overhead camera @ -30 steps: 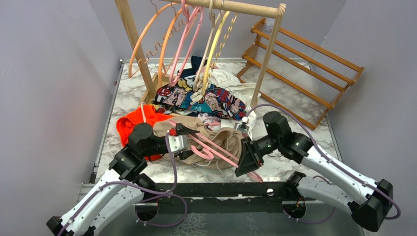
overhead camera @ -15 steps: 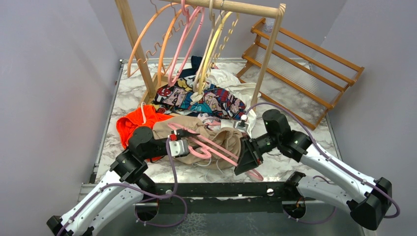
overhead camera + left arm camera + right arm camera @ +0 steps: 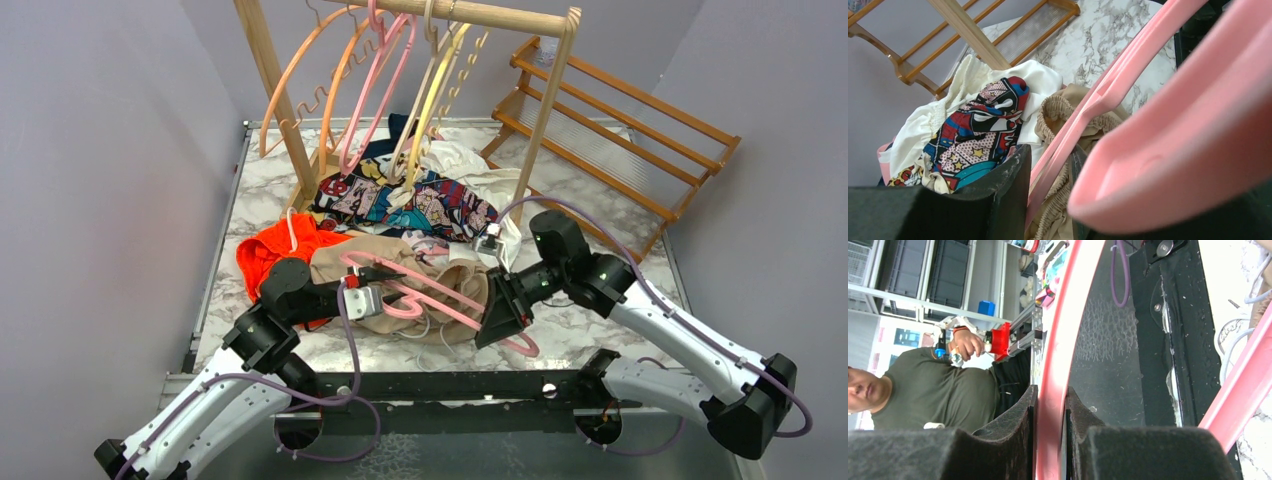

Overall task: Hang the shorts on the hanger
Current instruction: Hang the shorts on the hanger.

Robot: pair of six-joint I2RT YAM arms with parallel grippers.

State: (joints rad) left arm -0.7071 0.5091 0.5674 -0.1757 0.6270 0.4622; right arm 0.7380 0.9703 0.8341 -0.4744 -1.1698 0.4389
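Observation:
The pink hanger (image 3: 440, 305) lies slanted just above the beige shorts (image 3: 465, 283), which are bunched on the marble table between my arms. My left gripper (image 3: 385, 297) is part open around the hanger near its hook end. In the left wrist view its bar (image 3: 1108, 90) runs between my fingers (image 3: 1003, 195), with the shorts' gathered waistband (image 3: 1058, 107) right behind it. My right gripper (image 3: 497, 325) is shut on the hanger's other end, near the table's front edge. In the right wrist view the pink bar (image 3: 1058, 340) is clamped between the two pads.
A wooden rail (image 3: 480, 15) at the back holds orange, pink and yellow hangers. A comic-print cloth (image 3: 420, 205) and white cloth (image 3: 480, 170) lie under it. An orange garment (image 3: 270, 250) lies beside my left arm. A wooden slatted rack (image 3: 620, 150) stands at the back right.
My right gripper has moved slightly up and away from the front edge, still gripping the hanger. The hanger has tilted and shifted a little over the shorts. The left gripper has narrowed around the hanger.

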